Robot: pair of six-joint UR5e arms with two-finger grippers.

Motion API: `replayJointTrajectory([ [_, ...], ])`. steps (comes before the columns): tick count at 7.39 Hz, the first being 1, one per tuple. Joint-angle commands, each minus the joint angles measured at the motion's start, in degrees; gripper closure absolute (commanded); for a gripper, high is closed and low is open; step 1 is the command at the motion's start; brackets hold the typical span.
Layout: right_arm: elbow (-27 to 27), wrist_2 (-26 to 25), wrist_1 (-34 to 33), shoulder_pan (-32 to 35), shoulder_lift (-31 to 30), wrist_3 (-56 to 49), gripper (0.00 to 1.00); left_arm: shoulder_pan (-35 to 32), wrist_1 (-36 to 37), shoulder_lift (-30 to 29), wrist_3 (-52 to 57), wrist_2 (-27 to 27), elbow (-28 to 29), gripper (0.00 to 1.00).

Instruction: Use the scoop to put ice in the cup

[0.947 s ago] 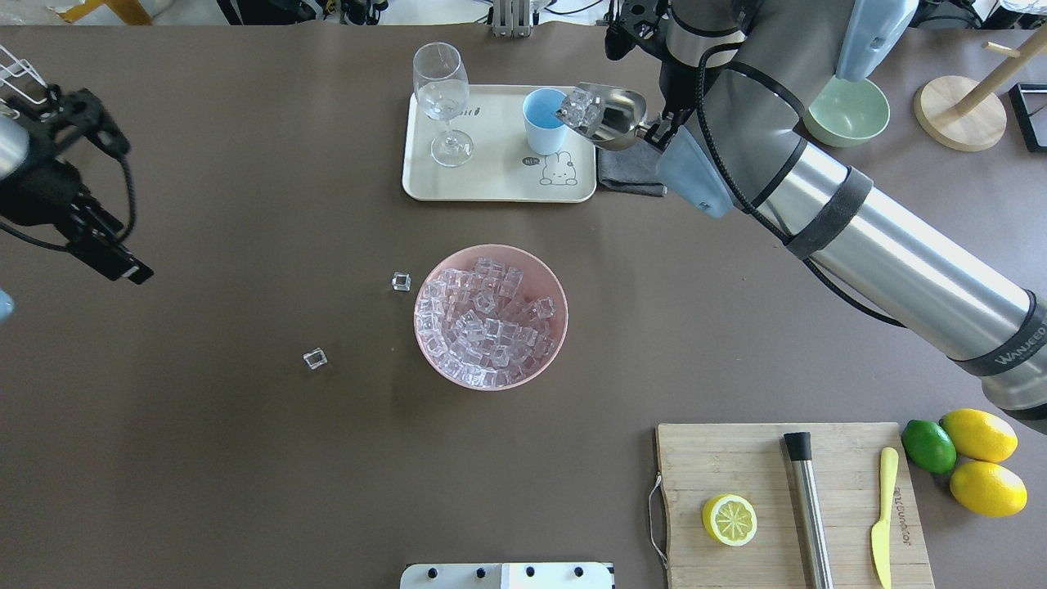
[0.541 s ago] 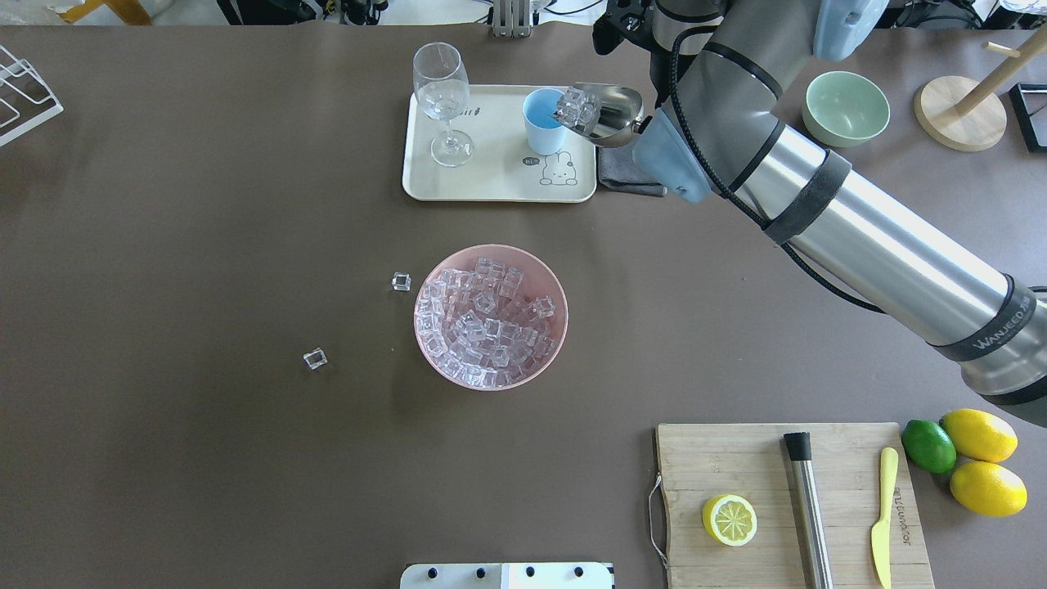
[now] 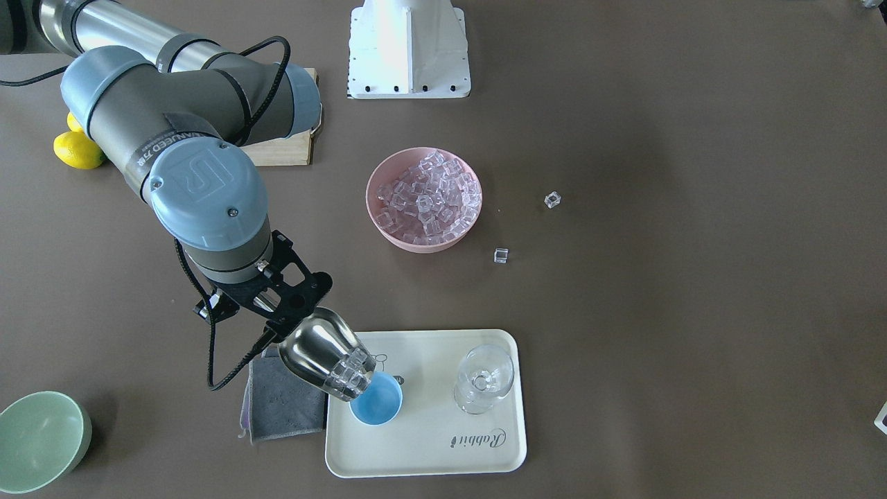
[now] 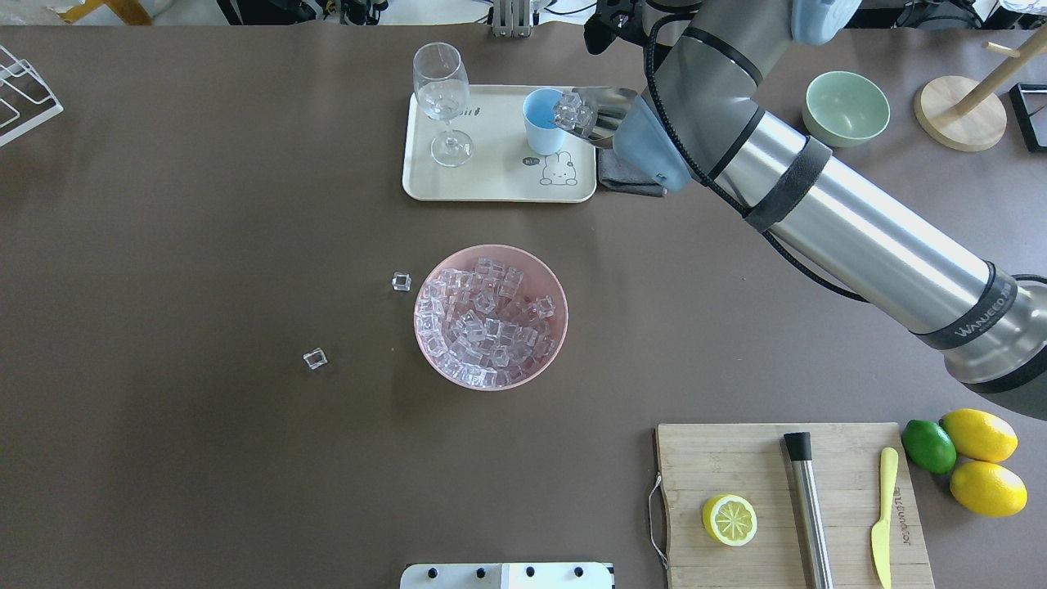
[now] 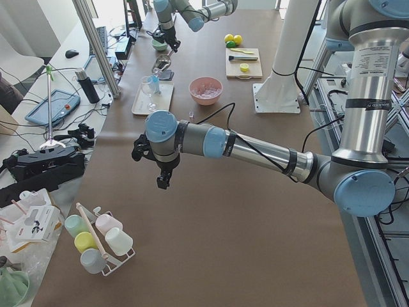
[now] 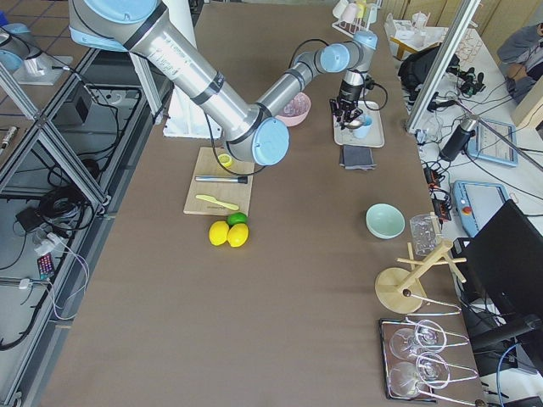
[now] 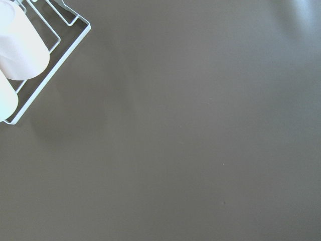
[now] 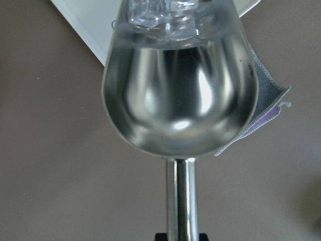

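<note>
Right now the ice [image 3: 346, 375] sits bunched at the lip of the scoop [image 3: 313, 348], which tilts down over the cup [image 3: 380, 410] on the tray [image 3: 429, 454]. Your right gripper [image 8: 180, 237] is clamped on the scoop's handle. More cubes fill the pink bowl [image 3: 385, 232]. The left gripper [image 5: 163, 181] hangs well apart; you cannot tell how its fingers stand.

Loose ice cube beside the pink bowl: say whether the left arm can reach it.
Probably yes: the ice cube lies on bare table on the left arm's side of the pink bowl, and the right arm is away at the cup.
</note>
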Motion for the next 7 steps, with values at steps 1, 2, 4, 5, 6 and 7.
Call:
replayJointTrajectory([
  [1, -2.6, -1.0, -2.1, 0.0, 2.4, -1.8, 1.0, -0.8, 0.0, -1.4, -0.1, 4.2, 0.0, 0.01],
  [2, -3.1, -1.5, -3.2, 0.1, 2.9, -3.1, 1.0, -0.8, 0.5, -1.4, -0.3, 4.3, -0.3, 0.0],
  [4, -3.3, -2.7, -5.5, 0.1, 3.7, -4.4, 1.0, -5.1, 10.3, 0.8, 0.0, 4.2, -6.3, 0.0],
  [5, -3.4, -2.9, -7.5, 0.1, 4.4, -5.6, 1.0, -3.9, 10.1, 0.7, 0.1, 4.2, -4.0, 0.0],
  [6, -3.4, -3.1, -9.1, 0.1, 5.4, -6.1, 1.0, -1.1, 10.1, -1.8, 0.1, 4.3, -2.2, 0.0],
  [7, -3.9, -3.3, -9.4, 0.1, 5.8, -6.1, 1.0, -1.0, 10.1, -2.1, 0.1, 4.4, -2.1, 0.0],
])
